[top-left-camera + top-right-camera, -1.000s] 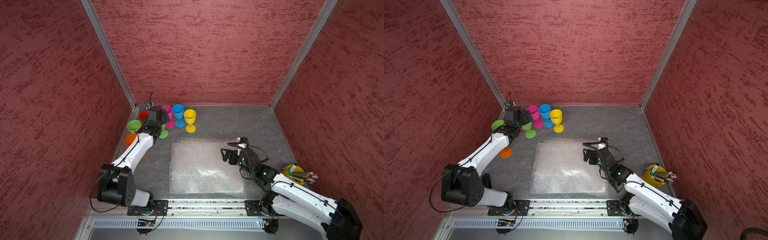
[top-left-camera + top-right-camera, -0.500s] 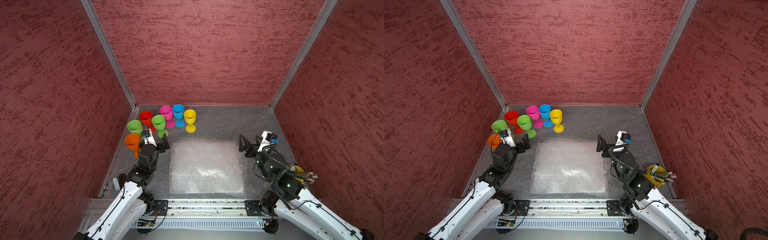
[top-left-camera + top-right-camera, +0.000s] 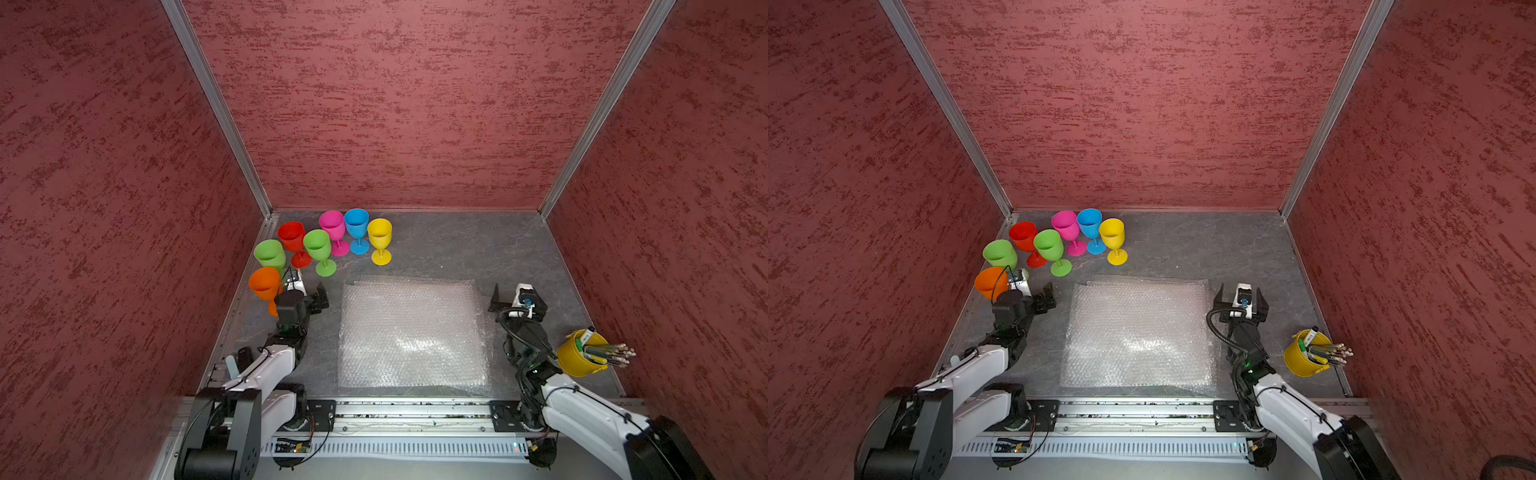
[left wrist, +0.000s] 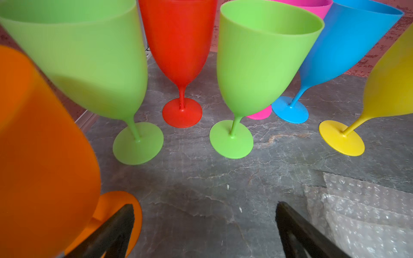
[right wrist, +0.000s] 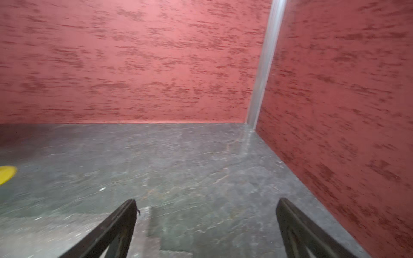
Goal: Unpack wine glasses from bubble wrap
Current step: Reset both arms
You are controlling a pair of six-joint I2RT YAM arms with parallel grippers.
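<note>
Unwrapped wine glasses [image 3: 318, 245] stand at the surface's [image 3: 457, 249] far-left corner, just beyond spread left fingers [image 4: 111, 230]; right fingers [image 5: 288, 221] spread, seemingly empty.

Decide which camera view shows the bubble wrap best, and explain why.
A top view: the whole bubble wrap lies flat and uncovered, edge to edge, alike in both top views. The left wrist view catches only one corner; the right wrist view shows only part of it.

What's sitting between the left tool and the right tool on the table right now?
A flat stack of clear bubble wrap sheets lies between the open left tool and open right tool, seen in both top views.
</note>
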